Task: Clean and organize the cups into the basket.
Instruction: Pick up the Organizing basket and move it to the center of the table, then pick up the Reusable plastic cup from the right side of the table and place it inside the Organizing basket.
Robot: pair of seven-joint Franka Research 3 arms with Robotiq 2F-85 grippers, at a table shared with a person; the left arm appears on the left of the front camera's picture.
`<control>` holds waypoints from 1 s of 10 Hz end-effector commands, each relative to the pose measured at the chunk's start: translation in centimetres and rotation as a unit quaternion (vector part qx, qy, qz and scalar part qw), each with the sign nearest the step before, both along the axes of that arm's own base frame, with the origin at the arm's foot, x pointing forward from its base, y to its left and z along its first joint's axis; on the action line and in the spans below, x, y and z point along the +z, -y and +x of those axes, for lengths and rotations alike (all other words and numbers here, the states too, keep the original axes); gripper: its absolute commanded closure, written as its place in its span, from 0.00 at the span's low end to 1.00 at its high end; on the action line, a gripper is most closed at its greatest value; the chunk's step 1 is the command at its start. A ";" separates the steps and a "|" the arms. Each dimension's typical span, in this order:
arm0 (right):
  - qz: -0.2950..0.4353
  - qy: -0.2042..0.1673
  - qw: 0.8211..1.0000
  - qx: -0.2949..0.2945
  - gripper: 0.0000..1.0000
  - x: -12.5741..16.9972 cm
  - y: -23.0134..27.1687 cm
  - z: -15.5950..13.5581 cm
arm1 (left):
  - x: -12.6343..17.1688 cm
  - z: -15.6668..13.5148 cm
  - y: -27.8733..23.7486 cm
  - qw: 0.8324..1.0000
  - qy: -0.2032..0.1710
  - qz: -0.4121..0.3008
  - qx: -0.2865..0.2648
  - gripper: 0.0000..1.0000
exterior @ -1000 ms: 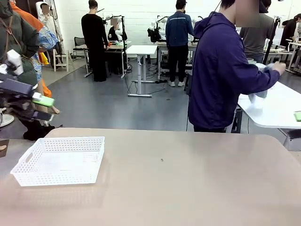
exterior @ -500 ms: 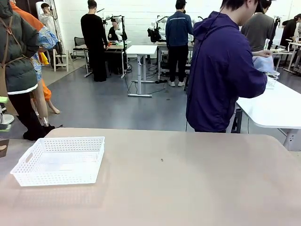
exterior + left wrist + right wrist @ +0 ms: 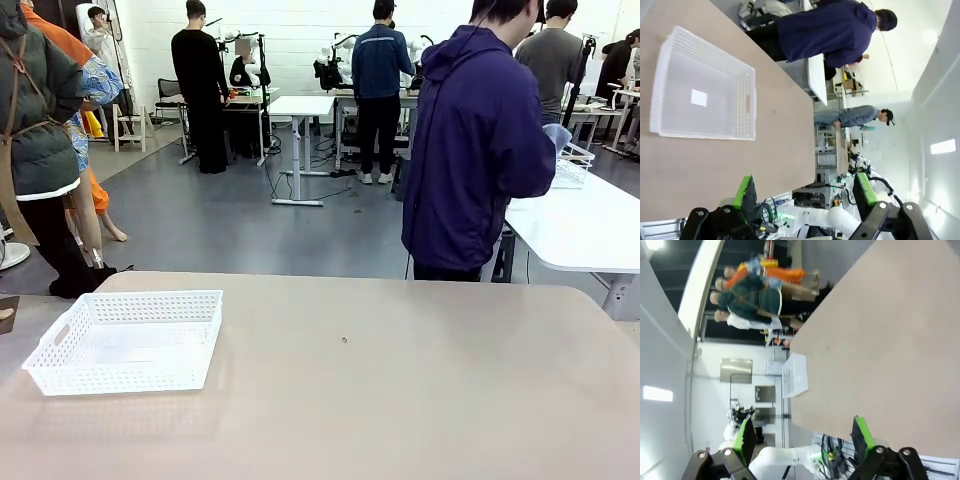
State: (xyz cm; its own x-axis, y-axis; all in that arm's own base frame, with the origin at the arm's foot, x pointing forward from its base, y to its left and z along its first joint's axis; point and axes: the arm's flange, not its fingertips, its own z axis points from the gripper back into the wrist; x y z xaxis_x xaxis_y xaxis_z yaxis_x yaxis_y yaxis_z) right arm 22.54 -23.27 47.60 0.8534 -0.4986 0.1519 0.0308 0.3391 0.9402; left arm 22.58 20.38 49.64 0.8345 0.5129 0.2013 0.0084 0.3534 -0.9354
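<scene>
The tan tabletop (image 3: 400, 380) carries one shallow white lattice plastic basket (image 3: 150, 297), lying well ahead of the left gripper (image 3: 805, 189); its jaws and those of the right gripper (image 3: 803, 432) stand released, grasping nothing.

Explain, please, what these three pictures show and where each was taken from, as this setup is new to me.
The wide picture comes from a fixed camera between two robot arms, looking across the tan table at a person in a purple jacket, who faces away. The other two come from cameras on each arm's wrist, so they look sideways. The left gripper and right gripper are open and hold nothing. An empty white lattice basket stands on the table.
</scene>
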 end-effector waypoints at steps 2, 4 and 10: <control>0.003 -0.010 0.999 -0.041 0.00 0.8 -0.4 -0.5 | 0.7 -0.4 1.6 0.996 -0.020 0.088 0.028 0.00; 0.001 0.002 1.000 -0.014 0.00 0.2 0.7 -0.9 | 0.0 -0.3 -0.4 1.000 -0.004 0.009 0.014 0.00; 0.001 0.002 1.000 -0.014 0.00 0.2 0.7 -0.9 | 0.0 -0.3 -0.4 1.000 -0.004 0.009 0.014 0.00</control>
State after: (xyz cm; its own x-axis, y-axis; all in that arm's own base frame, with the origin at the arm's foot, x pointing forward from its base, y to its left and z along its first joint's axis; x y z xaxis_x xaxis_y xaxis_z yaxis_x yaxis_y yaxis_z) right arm 21.50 -23.98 47.94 0.8342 -0.5304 0.1508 0.0460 0.3395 0.9395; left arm 22.31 20.68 49.72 0.8232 0.5302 0.2029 -0.0246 0.3904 -0.9203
